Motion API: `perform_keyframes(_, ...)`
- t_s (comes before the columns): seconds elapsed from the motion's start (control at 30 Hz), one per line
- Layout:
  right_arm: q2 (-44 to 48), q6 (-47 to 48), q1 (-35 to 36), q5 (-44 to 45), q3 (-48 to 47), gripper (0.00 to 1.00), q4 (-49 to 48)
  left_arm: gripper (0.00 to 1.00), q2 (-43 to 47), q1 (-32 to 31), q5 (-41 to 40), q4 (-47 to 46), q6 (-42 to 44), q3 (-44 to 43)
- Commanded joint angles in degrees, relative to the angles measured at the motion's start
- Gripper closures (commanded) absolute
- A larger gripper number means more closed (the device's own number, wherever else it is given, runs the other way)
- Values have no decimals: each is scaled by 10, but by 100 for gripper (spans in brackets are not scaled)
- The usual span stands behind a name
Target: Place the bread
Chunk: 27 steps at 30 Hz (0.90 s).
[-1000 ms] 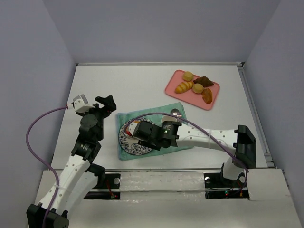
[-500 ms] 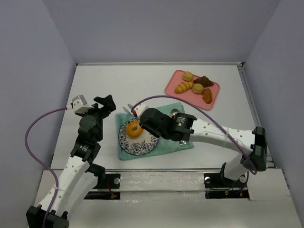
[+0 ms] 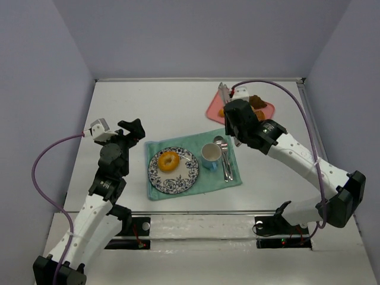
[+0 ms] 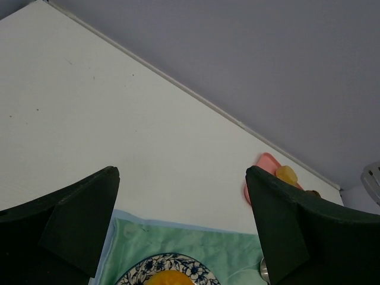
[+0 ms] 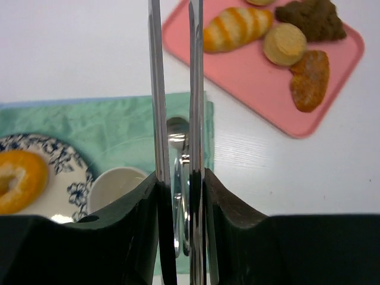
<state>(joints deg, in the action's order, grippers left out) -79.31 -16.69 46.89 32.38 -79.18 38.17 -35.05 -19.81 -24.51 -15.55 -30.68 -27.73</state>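
The bread [image 3: 168, 161], a small golden-orange ring, lies on the blue-patterned plate [image 3: 184, 178], left of centre; it also shows in the right wrist view [image 5: 18, 180] and as a sliver at the bottom of the left wrist view [image 4: 163, 279]. My right gripper [image 3: 230, 107] [image 5: 180, 175] hangs by the pink tray's near-left edge, shut on metal tongs [image 3: 223, 92] [image 5: 155, 89] whose blades stand close together with nothing between them. My left gripper [image 3: 133, 130] [image 4: 181, 172] hovers open and empty, left of the plate.
The plate sits on a green cloth [image 3: 196, 142] with a white cup [image 3: 211, 155] and metal spoons [image 3: 225, 160] to its right. The pink tray [image 3: 268, 113] [image 5: 249, 83] at the back right holds several other pastries. Walls close in the table on three sides.
My right arm has lifted off the plate and swung back right to the pink tray with the tongs, leaving the bread on the plate. The tongs' blades have narrowed. The left arm has stayed still.
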Motion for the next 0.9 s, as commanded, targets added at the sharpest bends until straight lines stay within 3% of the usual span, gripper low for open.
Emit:
perform_keyframes(0.0,46,-98,-102,-12,77,64,-42,1,-8,0,-22,-23,-3,0)
perform_keyframes(0.13,105,-225,-165,6,182,58,-43,1,-16,0,-21,-21,-3,-4)
perform_keyframes(0.47,244,-360,-281,-57,431,61,-58,1,-22,0,-21,-29,-5,-1)
perform_keyframes(0.73,208,-407,-291,-65,489,54,-47,1,-22,0,-19,-24,-5,-3)
perform_keyframes(0.87,182,-420,-291,-53,485,32,-35,1,-15,0,-18,-22,-5,-1)
